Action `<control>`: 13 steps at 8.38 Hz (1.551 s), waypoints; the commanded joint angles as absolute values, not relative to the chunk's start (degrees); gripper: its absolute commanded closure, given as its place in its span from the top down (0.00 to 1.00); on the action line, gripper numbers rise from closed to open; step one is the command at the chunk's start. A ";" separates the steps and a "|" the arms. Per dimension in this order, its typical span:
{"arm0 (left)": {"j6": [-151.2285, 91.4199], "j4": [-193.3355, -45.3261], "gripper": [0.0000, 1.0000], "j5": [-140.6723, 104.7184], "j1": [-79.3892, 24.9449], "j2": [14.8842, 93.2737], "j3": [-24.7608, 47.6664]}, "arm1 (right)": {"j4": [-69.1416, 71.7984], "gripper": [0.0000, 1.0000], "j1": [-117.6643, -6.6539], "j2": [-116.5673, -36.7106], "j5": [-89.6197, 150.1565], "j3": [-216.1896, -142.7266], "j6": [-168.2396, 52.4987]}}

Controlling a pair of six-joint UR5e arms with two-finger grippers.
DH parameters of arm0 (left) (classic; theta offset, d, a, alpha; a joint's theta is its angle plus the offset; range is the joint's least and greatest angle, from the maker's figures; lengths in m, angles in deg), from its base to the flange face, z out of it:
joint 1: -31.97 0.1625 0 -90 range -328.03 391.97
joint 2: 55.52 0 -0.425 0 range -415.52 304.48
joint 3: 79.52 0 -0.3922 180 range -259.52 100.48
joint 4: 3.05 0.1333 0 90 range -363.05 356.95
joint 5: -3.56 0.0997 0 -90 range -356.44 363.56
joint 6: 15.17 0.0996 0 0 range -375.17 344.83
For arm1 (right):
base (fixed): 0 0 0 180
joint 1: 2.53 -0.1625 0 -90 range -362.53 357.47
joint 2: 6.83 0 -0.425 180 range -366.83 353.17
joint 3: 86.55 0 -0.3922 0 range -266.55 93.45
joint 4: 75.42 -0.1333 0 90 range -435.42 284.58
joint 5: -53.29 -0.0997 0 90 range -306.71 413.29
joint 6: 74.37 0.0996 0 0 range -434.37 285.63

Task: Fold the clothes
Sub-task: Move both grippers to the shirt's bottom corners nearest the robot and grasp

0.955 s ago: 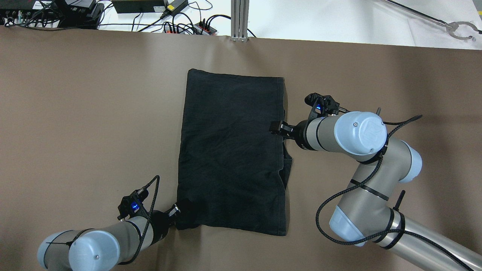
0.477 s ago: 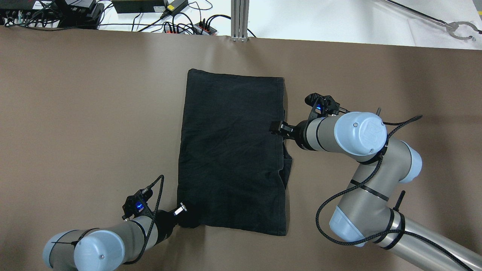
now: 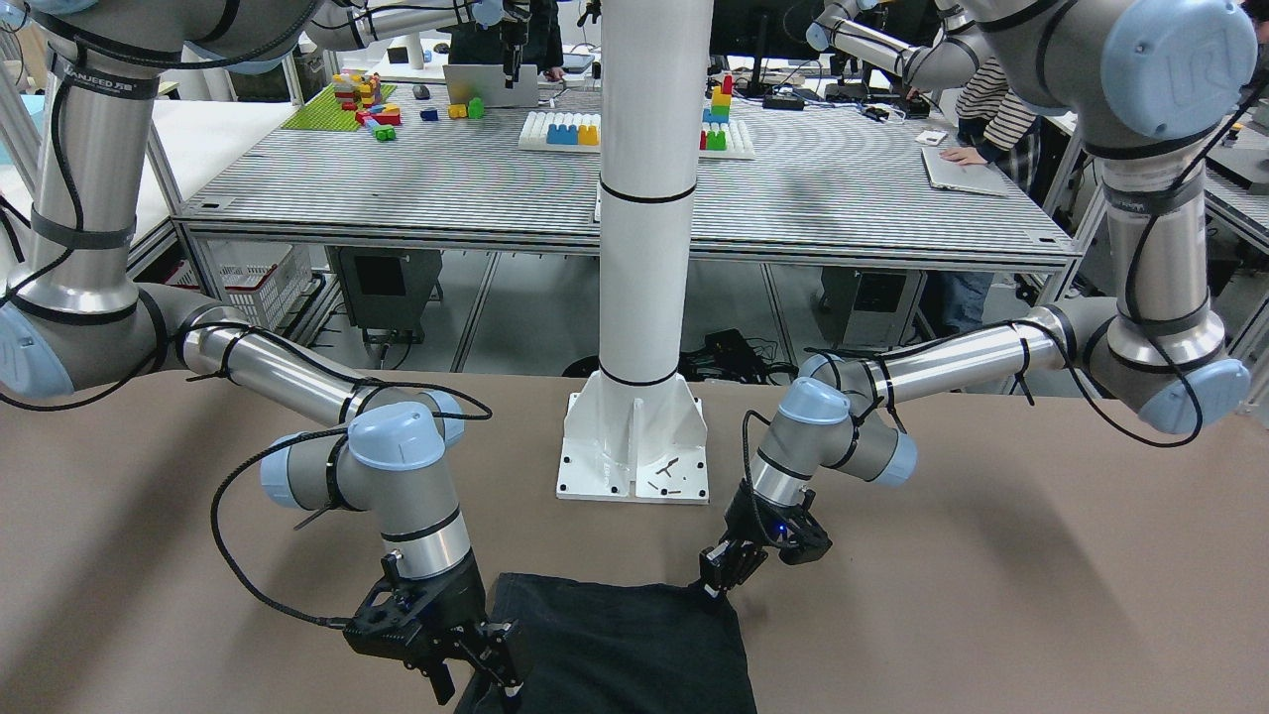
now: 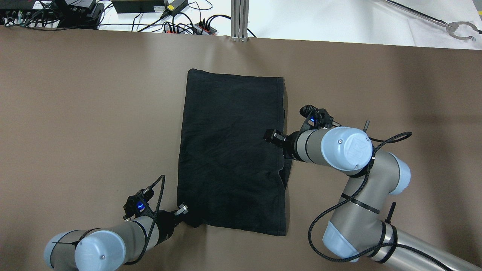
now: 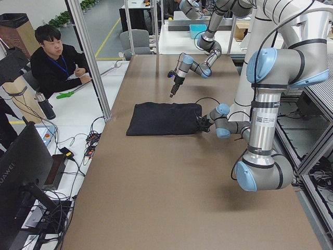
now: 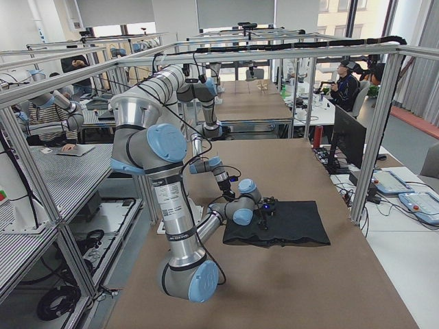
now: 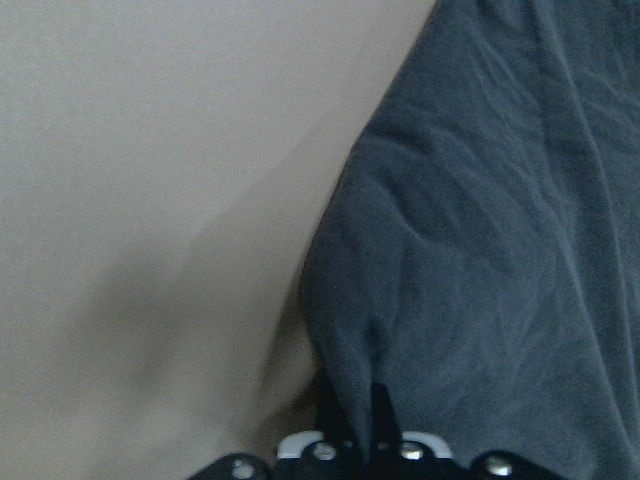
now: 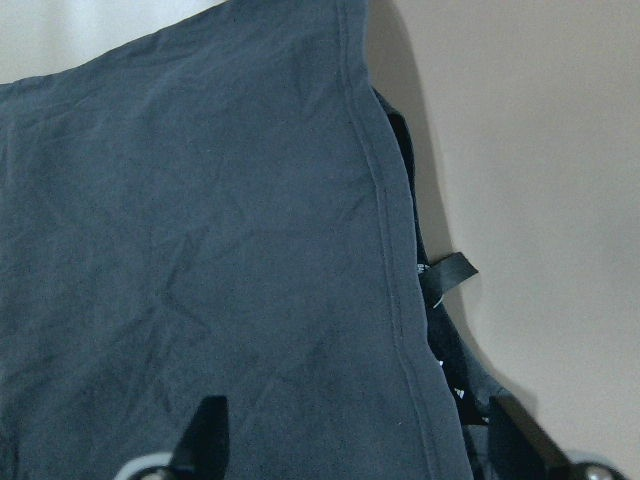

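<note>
Brown bench (image 4: 75, 113), two arms working. The left end effector (image 4: 188, 217) sits low at the robot-side left corner of the black cloth (image 4: 229, 150) and is clenched on that corner. The left wrist view shows the fabric puckered up into the pinch.

The cloth lies flat mid-bench as a lightly wrinkled rectangle, its long sides running from the far edge toward the robot-side edge. Its right edge is hemmed. A lower layer sticks out from under that hem, with a small label tab (image 8: 447, 272) showing.

The right end effector (image 4: 272, 136) is at the right hem, about halfway along, and is released. Its fingers (image 8: 207, 435) are spread to either side of the hem line; contact with the fabric cannot be told.

The white pillar base plate (image 3: 633, 446) stands at the robot-side edge between the arms, apart from the cloth.
</note>
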State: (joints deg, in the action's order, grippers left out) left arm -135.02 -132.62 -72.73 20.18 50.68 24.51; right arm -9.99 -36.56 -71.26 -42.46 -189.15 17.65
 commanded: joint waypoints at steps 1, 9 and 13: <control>-134.79 -132.51 0.00 -72.73 20.28 50.74 24.46 | -8.18 0.93 -31.55 -72.39 -39.19 -189.03 27.64; -134.27 -132.43 0.00 -72.73 20.20 50.48 24.46 | -8.27 0.89 -23.71 -74.78 -30.56 -186.92 29.60; -133.74 -132.43 0.00 -72.73 20.20 50.57 24.46 | -8.97 0.46 -22.05 -74.59 -27.57 -187.10 33.72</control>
State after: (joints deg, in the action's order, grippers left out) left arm -134.01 -132.43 -72.73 20.20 50.52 24.46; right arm -8.81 -23.10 -74.68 -28.95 -186.97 31.30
